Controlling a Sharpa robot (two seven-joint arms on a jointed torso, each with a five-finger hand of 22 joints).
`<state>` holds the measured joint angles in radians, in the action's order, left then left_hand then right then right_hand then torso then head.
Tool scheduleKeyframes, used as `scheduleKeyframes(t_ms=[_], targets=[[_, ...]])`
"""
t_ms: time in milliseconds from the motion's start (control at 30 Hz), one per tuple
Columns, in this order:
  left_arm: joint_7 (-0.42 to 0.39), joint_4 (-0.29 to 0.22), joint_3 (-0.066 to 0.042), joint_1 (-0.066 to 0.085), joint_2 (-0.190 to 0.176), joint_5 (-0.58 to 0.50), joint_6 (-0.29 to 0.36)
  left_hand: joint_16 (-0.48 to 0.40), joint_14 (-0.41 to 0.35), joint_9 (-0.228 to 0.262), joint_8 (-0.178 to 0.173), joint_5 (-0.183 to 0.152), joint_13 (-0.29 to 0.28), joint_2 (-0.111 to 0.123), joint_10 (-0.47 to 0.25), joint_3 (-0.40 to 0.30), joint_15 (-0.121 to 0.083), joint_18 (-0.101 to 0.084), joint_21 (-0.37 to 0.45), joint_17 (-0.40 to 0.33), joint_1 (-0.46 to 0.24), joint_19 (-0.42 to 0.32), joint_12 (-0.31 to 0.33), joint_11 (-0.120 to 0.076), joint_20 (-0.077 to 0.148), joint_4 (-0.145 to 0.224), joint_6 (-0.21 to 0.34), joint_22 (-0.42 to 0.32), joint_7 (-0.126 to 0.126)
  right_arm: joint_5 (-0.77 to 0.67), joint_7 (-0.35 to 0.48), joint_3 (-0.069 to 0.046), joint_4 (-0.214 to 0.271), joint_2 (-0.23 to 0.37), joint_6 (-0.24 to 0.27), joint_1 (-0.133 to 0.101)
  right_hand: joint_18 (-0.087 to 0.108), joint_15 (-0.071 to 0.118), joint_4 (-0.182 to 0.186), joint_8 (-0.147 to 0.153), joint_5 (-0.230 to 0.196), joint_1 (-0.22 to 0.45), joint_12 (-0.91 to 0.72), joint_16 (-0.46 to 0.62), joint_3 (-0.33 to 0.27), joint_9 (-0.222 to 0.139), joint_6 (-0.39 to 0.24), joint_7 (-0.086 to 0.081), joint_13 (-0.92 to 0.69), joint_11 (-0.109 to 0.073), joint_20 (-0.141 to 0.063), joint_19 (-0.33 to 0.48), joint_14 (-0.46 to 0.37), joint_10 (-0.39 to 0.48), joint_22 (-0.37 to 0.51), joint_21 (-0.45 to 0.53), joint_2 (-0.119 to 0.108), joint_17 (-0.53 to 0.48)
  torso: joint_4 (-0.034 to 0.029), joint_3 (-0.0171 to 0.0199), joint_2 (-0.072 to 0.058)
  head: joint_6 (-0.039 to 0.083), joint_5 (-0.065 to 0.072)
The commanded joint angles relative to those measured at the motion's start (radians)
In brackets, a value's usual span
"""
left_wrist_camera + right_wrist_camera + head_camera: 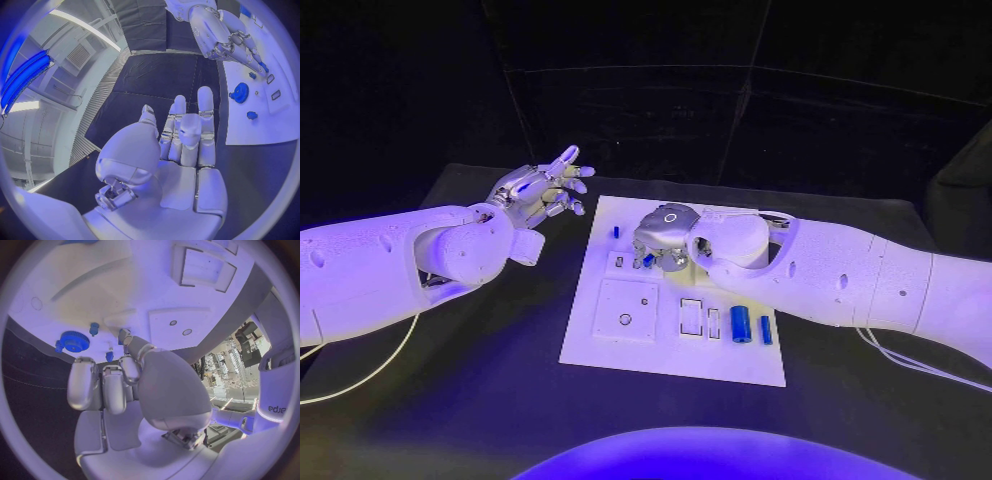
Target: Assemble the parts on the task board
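Note:
The white task board (661, 345) lies in the middle of the black table. My right hand (664, 235) reaches out over its far middle, fingers curled in, and its fingertips (112, 371) pinch a small blue part (110, 356) above the board's surface. A blue gear (74, 341) and a small blue peg (94, 329) stand on the board near those fingers. Two blue cylinders (738, 322) lie near the board's right edge. My left hand (545, 190) hovers off the board's far left corner, fingers apart and holding nothing.
The board has a raised square block (626, 310) at its near left and several rectangular slots (691, 316) beside the cylinders. A thin blue peg (616, 232) stands near the far left edge. Black table (488, 380) surrounds the board.

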<state>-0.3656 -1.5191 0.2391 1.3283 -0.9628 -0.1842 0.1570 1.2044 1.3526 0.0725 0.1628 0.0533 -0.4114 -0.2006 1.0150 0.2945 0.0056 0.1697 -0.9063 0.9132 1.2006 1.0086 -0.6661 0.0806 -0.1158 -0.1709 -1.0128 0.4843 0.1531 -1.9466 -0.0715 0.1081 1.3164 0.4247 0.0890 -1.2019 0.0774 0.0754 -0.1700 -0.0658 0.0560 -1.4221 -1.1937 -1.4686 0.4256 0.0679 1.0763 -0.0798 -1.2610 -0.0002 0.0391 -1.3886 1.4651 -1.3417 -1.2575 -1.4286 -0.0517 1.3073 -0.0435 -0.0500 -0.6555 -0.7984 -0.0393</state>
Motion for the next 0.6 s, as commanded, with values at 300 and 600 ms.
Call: scheduleKeyframes(t_ms=[300, 600], targets=[[0.002, 0.002, -0.001, 0.002, 0.002, 0.000, -0.011, 0.000, 0.002, -0.001, -0.003, -0.004, 0.001, -0.004, -0.009, -0.001, 0.001, 0.014, 0.006, -0.001, 0.008, 0.006, 0.005, 0.001, -0.001, 0.006, 0.005, -0.001, 0.005, -0.025, 0.008, 0.000, 0.000, 0.001, 0.014, -0.002, -0.009, 0.011, -0.016, -0.005, -0.008, -0.013, -0.020, 0.001, 0.038, 0.002, 0.022, 0.005, -0.015, -0.004, -0.014, -0.001, 0.068, -0.007, -0.002, 0.005, 0.010, 0.105, -0.0003, 0.0001, 0.000, -0.002, 0.000], [0.004, 0.003, -0.001, 0.002, 0.002, 0.000, -0.012, 0.001, 0.003, -0.001, -0.004, -0.005, 0.002, -0.005, -0.009, -0.001, 0.001, 0.014, 0.006, -0.001, 0.009, 0.006, 0.005, 0.001, -0.001, 0.006, 0.006, -0.001, 0.005, -0.029, 0.012, 0.000, -0.001, 0.001, 0.010, -0.002, -0.009, 0.010, -0.025, -0.006, -0.008, -0.012, -0.027, 0.002, 0.053, 0.002, 0.030, 0.005, -0.021, -0.001, -0.014, -0.001, 0.067, -0.009, -0.003, 0.005, 0.011, 0.104, -0.0002, 0.0001, 0.000, -0.003, -0.001]])
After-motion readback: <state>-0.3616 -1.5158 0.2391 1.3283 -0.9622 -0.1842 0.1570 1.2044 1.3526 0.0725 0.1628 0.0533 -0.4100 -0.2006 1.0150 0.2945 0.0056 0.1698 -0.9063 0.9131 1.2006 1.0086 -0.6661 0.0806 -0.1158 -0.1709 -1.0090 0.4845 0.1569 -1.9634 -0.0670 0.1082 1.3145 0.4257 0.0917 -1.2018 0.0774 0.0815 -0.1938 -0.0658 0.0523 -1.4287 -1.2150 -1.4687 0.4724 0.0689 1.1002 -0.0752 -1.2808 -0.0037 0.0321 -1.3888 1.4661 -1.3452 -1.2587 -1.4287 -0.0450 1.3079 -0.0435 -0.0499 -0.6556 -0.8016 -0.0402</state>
